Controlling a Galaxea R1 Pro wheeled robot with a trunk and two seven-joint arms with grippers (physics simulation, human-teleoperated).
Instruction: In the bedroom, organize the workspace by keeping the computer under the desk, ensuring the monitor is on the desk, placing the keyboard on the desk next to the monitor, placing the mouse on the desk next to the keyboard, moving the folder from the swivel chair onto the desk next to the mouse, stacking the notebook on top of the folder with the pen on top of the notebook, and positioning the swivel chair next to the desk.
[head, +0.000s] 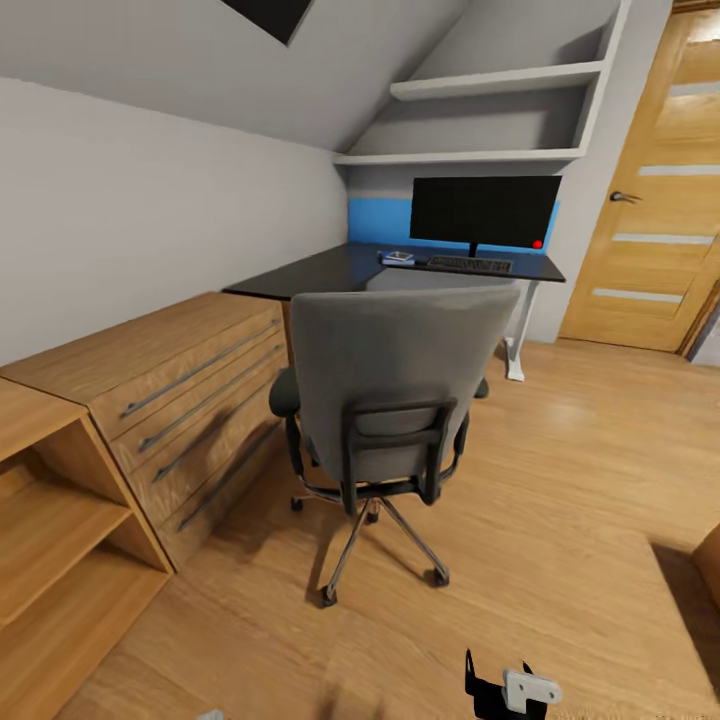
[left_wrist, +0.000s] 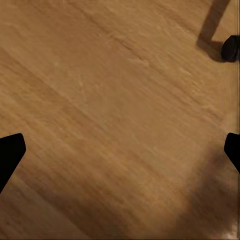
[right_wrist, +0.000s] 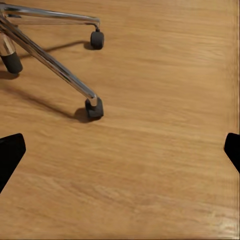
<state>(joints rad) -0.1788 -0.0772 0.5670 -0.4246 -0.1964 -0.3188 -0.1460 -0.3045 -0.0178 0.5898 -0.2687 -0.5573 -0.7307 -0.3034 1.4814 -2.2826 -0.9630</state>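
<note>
The grey upholstered swivel chair (head: 395, 400) is standing at twelve o'clock, back turned, hiding its seat, before the glossy black L-shaped desk (head: 330, 272). Both grippers are hanging wide open, empty, above wooden floor (head: 560, 480); the right gripper (right_wrist: 120, 150) is looking nearer the chair's chrome base (right_wrist: 50, 65).

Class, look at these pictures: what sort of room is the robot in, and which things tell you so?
Probably a home study corner under a sloped ceiling: a black-topped desk carrying a monitor and keyboard, a grey swivel chair in front of it, and a wooden chest of drawers.
</note>
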